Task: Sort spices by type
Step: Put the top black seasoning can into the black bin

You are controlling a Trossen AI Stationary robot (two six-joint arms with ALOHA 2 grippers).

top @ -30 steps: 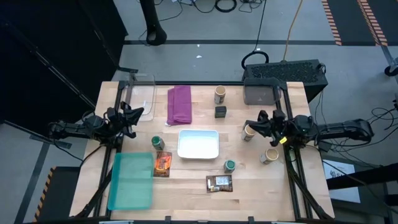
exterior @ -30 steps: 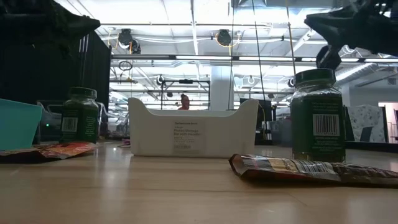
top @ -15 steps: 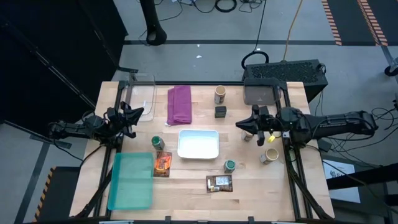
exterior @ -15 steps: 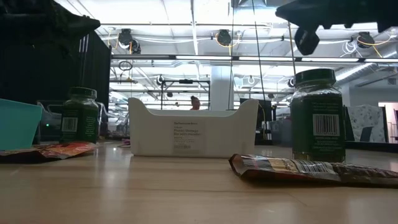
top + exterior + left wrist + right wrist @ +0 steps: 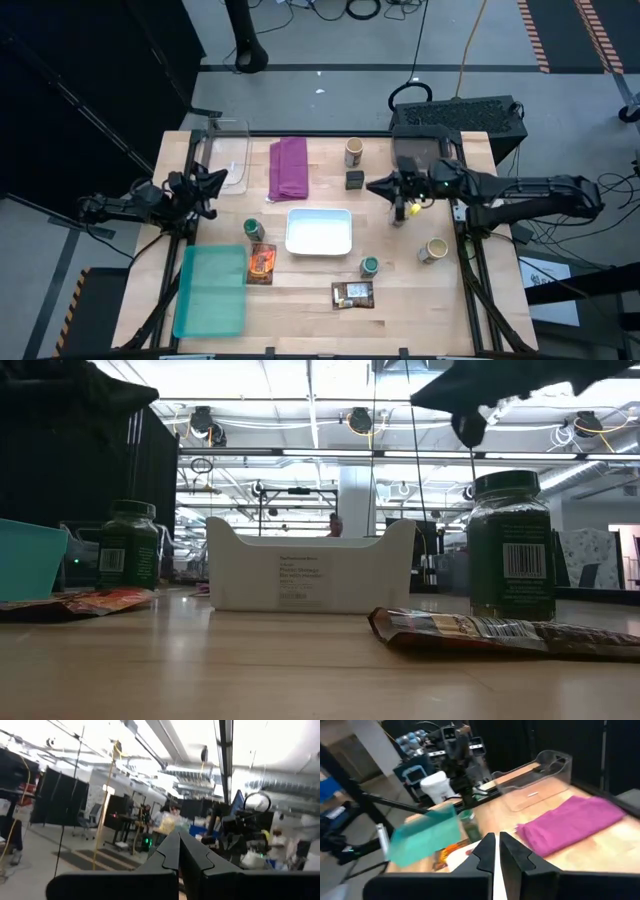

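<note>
Tan-lidded jars stand upright at the far middle (image 5: 353,152), under my right arm (image 5: 399,216) and near the right edge (image 5: 434,250). Green-lidded jars stand left of the white tray (image 5: 253,230) and at its near right (image 5: 369,266). An orange packet (image 5: 262,263) and a dark brown packet (image 5: 352,294) lie flat near the front. My right gripper (image 5: 372,187) hovers shut above the table, right of a small dark block (image 5: 355,179), holding nothing. My left gripper (image 5: 215,180) waits shut at the left edge, tipped upward.
A white tray (image 5: 319,231) sits mid-table and a teal tray (image 5: 211,290) at the near left. A clear container (image 5: 228,155) and a folded purple cloth (image 5: 289,167) lie at the far left. A grey box (image 5: 418,148) stands at the far right.
My right gripper has risen and reached from the table's right edge toward the middle, staying shut, with its fingers levelling out. The jars and packets have kept their places.
</note>
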